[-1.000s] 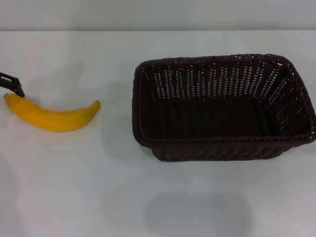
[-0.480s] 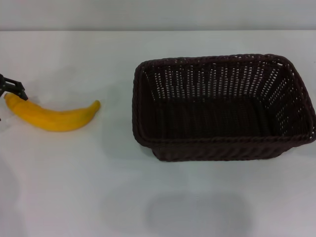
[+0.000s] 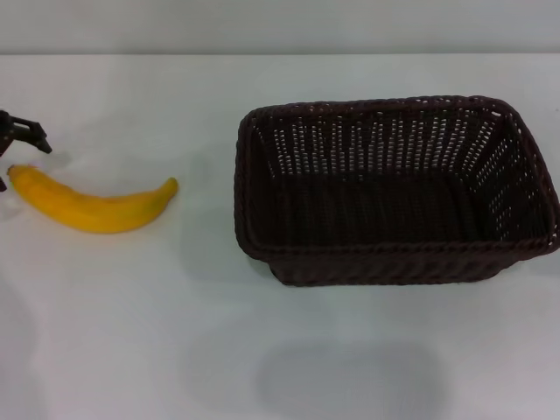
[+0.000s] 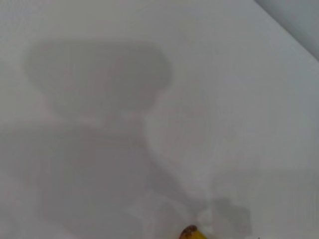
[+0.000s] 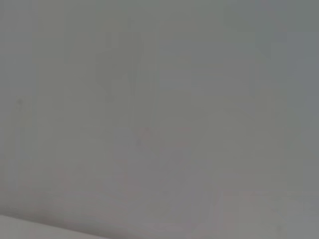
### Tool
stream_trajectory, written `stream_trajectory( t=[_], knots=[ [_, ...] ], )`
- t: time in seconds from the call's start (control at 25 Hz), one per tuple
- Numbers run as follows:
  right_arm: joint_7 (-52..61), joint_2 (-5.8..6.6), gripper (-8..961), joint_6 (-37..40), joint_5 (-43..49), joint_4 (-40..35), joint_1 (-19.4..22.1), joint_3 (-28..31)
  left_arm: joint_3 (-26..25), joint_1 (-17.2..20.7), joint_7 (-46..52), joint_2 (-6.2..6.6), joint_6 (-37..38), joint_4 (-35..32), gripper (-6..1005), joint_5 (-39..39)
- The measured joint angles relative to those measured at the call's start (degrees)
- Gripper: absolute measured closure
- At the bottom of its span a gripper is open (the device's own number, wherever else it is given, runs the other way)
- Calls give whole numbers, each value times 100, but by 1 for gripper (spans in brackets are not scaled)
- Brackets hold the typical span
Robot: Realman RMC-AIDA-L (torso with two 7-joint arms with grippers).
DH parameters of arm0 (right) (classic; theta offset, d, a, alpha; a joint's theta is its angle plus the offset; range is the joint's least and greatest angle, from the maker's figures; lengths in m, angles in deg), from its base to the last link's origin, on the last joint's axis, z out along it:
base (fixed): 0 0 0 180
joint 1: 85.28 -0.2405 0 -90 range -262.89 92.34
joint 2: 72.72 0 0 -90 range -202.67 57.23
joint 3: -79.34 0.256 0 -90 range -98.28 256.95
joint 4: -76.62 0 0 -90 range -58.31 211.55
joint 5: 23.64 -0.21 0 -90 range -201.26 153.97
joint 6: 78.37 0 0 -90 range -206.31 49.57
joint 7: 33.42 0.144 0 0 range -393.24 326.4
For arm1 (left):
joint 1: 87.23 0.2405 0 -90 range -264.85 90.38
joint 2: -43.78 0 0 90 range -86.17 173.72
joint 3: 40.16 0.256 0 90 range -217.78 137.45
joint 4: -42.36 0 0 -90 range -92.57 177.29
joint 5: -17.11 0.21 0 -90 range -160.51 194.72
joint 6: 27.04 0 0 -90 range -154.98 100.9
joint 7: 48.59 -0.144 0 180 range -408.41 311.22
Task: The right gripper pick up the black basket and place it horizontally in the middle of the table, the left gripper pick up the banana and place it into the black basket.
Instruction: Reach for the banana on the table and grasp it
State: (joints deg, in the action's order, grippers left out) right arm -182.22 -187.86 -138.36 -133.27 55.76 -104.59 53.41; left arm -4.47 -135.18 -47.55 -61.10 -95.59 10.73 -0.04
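Left gripper (image 3: 10,153) at table (image 3: 131,332) edge, jaws open; banana (image 3: 92,206) tip just beside jaws. Black basket (image 3: 394,188) well apart, empty.

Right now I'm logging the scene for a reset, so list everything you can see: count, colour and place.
black basket: one, very dark brown-black wicker, upright with nothing visible inside, on the middle-to-right part of the table.
banana: one, yellow-orange, lying flat on the table's left side, apart from the basket; its tip also shows at the edge of the left wrist view.
table: one, plain white, under everything.
left gripper: one, black, at the far left edge, just beyond the banana's left tip, holding nothing.
right gripper: not in view.
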Motion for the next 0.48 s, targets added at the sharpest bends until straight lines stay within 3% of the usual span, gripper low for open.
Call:
stream_trajectory(
  t=[0.48],
  knots=[
    [-9, 0, 248, 150, 3, 12, -18, 0, 37, -101, -14, 91, -586, 359, 177, 60]
  ],
)
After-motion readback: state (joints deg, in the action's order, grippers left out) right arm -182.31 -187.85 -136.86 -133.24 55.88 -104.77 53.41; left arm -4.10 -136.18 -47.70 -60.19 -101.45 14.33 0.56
